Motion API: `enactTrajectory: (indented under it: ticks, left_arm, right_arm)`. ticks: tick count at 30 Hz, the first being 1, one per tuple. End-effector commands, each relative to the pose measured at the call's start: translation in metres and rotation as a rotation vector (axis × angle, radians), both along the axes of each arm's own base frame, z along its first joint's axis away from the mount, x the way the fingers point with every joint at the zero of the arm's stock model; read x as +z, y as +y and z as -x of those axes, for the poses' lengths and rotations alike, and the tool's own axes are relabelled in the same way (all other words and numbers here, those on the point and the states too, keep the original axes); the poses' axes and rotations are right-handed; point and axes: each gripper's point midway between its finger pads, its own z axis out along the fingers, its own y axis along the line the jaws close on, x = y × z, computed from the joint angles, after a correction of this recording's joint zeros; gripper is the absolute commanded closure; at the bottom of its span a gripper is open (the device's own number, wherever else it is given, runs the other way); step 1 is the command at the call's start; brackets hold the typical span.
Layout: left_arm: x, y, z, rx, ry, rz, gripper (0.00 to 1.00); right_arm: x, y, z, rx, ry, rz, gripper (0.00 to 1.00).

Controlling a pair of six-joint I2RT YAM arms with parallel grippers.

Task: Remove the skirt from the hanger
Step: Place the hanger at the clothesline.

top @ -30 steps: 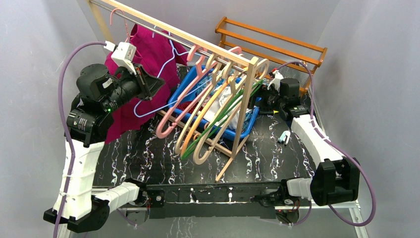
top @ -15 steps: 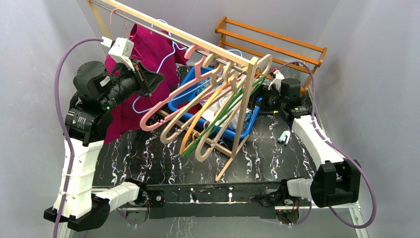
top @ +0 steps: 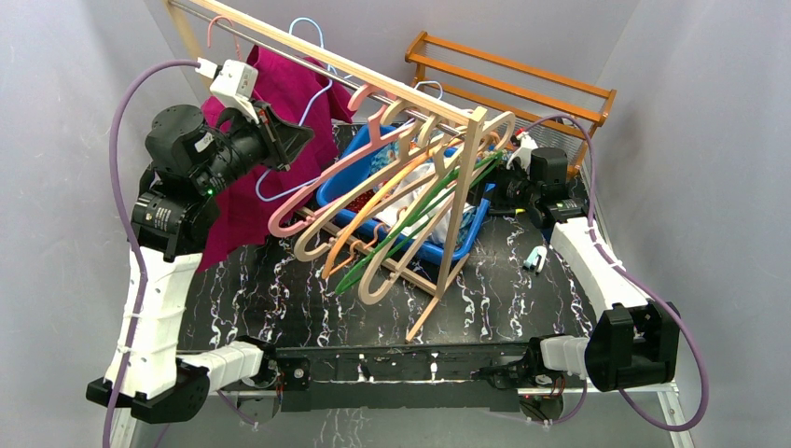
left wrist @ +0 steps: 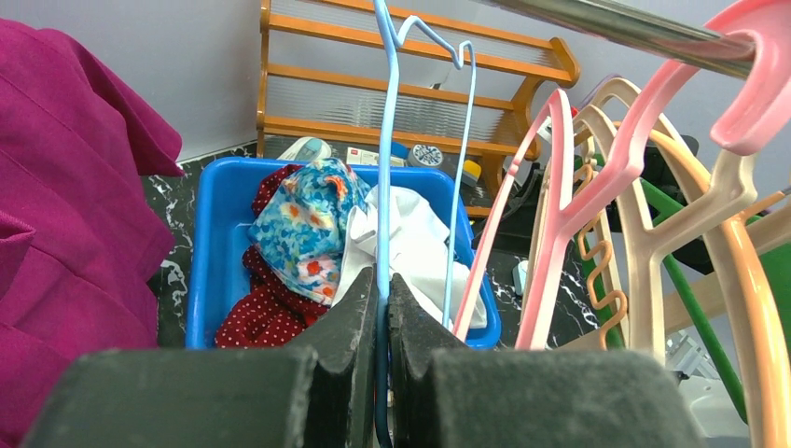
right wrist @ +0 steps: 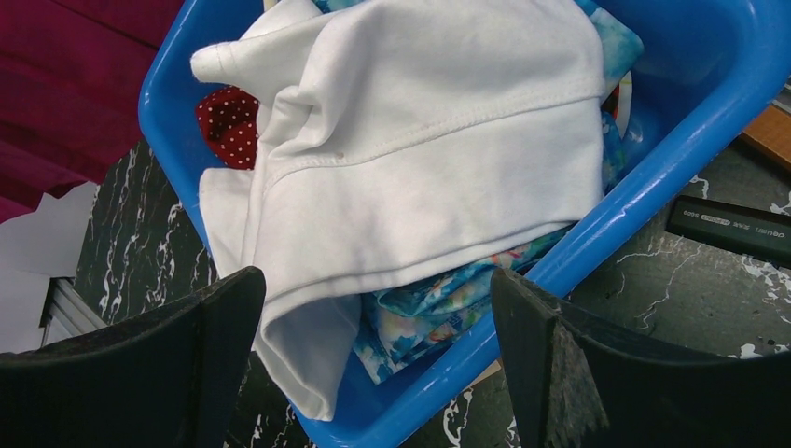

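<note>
A magenta skirt (top: 284,89) hangs at the left end of the wooden rail (top: 373,77); it also fills the left edge of the left wrist view (left wrist: 65,187). My left gripper (top: 289,140) (left wrist: 383,289) is shut on the wire of a light blue hanger (top: 320,37) (left wrist: 382,140) that lies in front of the skirt. The hanger's hook stands above the rail. I cannot tell whether the skirt sits on this hanger. My right gripper (top: 494,191) (right wrist: 376,280) is open and empty, over the near rim of the blue bin (right wrist: 653,177).
Several plastic hangers (top: 373,205) in pink, peach and green swing on the rail, tilted left. The blue bin (top: 448,250) (left wrist: 210,233) holds a white garment (right wrist: 420,140), floral cloth and red dotted cloth. A wooden shoe rack (top: 522,75) stands at the back right.
My left gripper has lifted the blue hanger, so its hook has risen above the rail. The plastic hangers have swung out to the left. The right arm has not moved.
</note>
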Motion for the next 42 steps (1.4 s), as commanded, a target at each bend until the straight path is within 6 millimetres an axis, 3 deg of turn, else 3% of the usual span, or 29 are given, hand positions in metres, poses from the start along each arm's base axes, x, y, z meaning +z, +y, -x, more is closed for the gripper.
enactTrajectory:
  ticks: [1,10,20,31,42]
  left_arm:
    - [0.031,0.0,0.017,-0.037,-0.117,0.024,1.0]
    - [0.007,0.003,0.038,-0.072,-0.107,-0.007,1.0]
    - [-0.008,-0.003,0.06,-0.171,-0.165,-0.057,1.0]
    - [-0.031,-0.021,0.072,-0.32,-0.171,-0.055,1.0]
    - [-0.041,-0.022,0.069,-0.325,-0.135,-0.068,0.98]
  right_arm:
    - [0.037,-0.001,-0.008,-0.003,-0.108,-0.01,0.02]
    - [0.05,-0.001,-0.009,-0.006,-0.132,-0.026,0.02]
    - [0.059,0.0,-0.009,-0.01,-0.137,-0.039,0.02]
    - [0.081,-0.008,-0.003,-0.045,-0.175,-0.02,0.02]
    - [0.065,-0.011,0.008,-0.048,-0.152,-0.007,0.02]
